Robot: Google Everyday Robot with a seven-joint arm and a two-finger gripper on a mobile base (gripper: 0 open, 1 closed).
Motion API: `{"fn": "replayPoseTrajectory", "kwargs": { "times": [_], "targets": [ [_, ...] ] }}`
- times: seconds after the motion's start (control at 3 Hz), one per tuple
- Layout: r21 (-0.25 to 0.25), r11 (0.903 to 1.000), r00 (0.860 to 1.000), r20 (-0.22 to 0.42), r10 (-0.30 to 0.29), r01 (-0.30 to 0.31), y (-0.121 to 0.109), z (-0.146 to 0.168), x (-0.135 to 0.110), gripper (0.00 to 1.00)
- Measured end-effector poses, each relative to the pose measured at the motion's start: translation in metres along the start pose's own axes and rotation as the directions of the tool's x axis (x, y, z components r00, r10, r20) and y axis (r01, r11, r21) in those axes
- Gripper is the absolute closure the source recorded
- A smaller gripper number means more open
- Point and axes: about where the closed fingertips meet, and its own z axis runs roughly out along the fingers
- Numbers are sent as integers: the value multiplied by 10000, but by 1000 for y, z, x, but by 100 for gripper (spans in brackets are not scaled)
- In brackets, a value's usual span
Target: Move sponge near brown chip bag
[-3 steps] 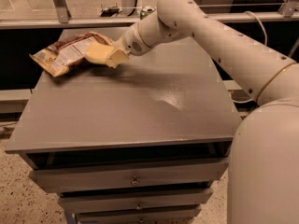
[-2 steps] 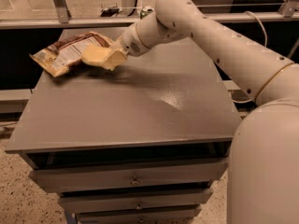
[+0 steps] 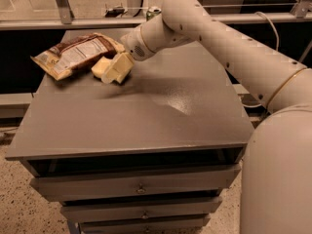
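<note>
The brown chip bag (image 3: 75, 54), crinkled with a white label panel, lies at the table's far left corner. The pale yellow sponge (image 3: 99, 67) is just right of the bag's near end, touching or almost touching it. My gripper (image 3: 118, 69) reaches in from the right and is open at the sponge's right side. Whether the sponge rests on the table is unclear.
The grey table (image 3: 146, 116) has drawers below its front edge. A green soda can (image 3: 153, 11) stands at the table's far edge, behind my arm. My arm (image 3: 229, 48) spans the table's right half. A railing runs behind the table.
My gripper has hardly moved but has opened and let go of the sponge, which has gone from above the bag's right end to beside the bag.
</note>
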Motion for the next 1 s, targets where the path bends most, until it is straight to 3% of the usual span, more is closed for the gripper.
{"fn": "replayPoseTrajectory", "kwargs": {
  "times": [0.33,0.67,1.0],
  "targets": [
    [-3,10000,9995,299,94,-94,4,-9,-1,0],
    [175,9983,9917,1173,530,-554,0,-39,13,0],
    [606,9909,9715,2130,1044,-1198,-10,-94,43,0]
  ]
}}
